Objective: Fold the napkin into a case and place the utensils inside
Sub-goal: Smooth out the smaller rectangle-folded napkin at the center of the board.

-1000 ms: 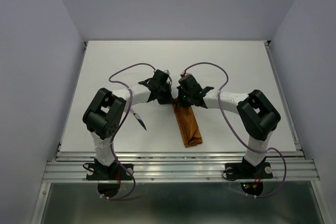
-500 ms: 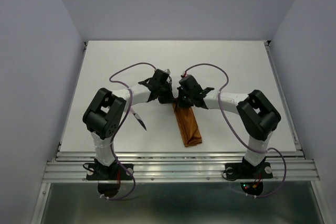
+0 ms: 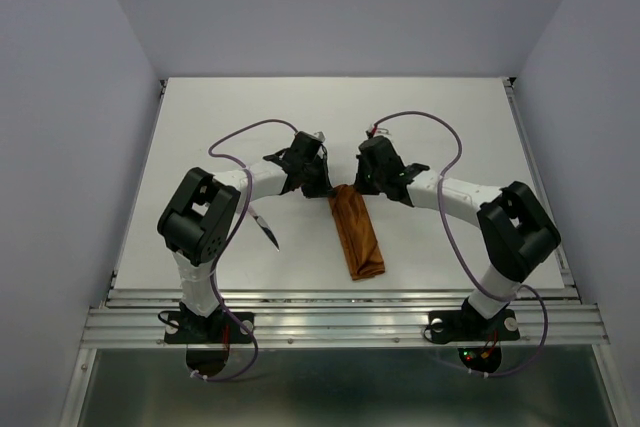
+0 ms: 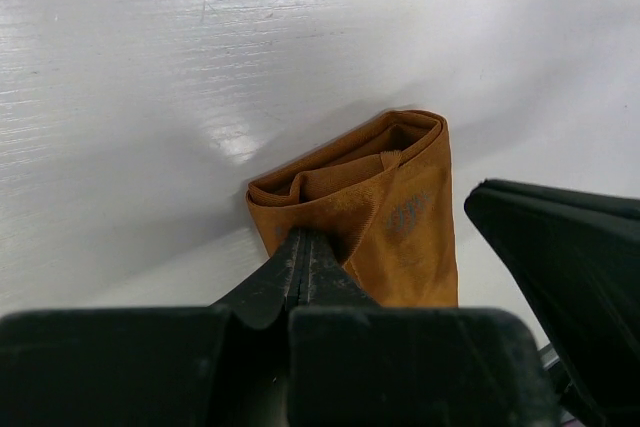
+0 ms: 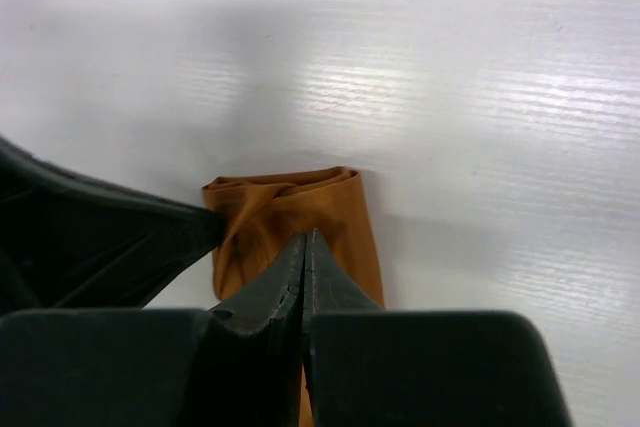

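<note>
No readable text, no labels, brands, numbers or signs in any view

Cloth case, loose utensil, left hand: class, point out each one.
cloth case (image 3: 358,236), overhead view, middle of the cloth.
loose utensil (image 3: 266,230), overhead view, its middle.
left hand (image 4: 303,240), left wrist view, between closed fingertips.

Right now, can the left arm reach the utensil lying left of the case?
Probably not at once: the left gripper looks shut on the mouth of the case, and the utensil lies close beside its own forearm, back toward the base.
</note>
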Robot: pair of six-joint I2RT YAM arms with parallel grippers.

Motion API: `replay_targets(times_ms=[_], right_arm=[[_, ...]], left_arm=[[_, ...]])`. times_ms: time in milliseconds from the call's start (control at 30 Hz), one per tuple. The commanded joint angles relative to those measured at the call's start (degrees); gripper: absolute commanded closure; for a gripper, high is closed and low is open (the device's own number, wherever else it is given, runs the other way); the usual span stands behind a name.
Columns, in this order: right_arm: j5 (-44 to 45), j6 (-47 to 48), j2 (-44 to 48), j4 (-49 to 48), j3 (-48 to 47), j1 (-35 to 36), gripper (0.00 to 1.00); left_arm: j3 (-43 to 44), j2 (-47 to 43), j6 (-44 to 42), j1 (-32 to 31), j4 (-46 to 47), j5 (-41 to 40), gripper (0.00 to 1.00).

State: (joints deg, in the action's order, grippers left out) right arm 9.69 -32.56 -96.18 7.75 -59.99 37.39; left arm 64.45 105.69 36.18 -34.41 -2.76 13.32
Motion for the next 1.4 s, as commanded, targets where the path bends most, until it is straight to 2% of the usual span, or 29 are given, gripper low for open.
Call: replay_targets(times_ms=[0, 300, 700, 1367], right_arm=[[2.44, 1.62, -1.99, -0.54, -0.66, -0.65, 0.99], [-1.17, 1.62, -7.44, -0.63, -2.77, -0.65, 0.99], [-5.65, 0.48, -6.74, -3.70, -0.92, -0.65, 0.99], [-8.99, -1.28, -11.13, -5.55, -2.59, 0.93, 0.99]], left_arm=[[1.38, 0.13, -1.12, -0.13, 0.48, 0.65, 1.00], [2.44, 1.71, -1.29, -0.13, 0.48, 1.27, 1.00], [2.53, 1.98, -1.38, -0.13, 1.01, 2.32, 1.00], [2.44, 1.54, -0.68, -0.22, 2.33, 4.69, 1.00]])
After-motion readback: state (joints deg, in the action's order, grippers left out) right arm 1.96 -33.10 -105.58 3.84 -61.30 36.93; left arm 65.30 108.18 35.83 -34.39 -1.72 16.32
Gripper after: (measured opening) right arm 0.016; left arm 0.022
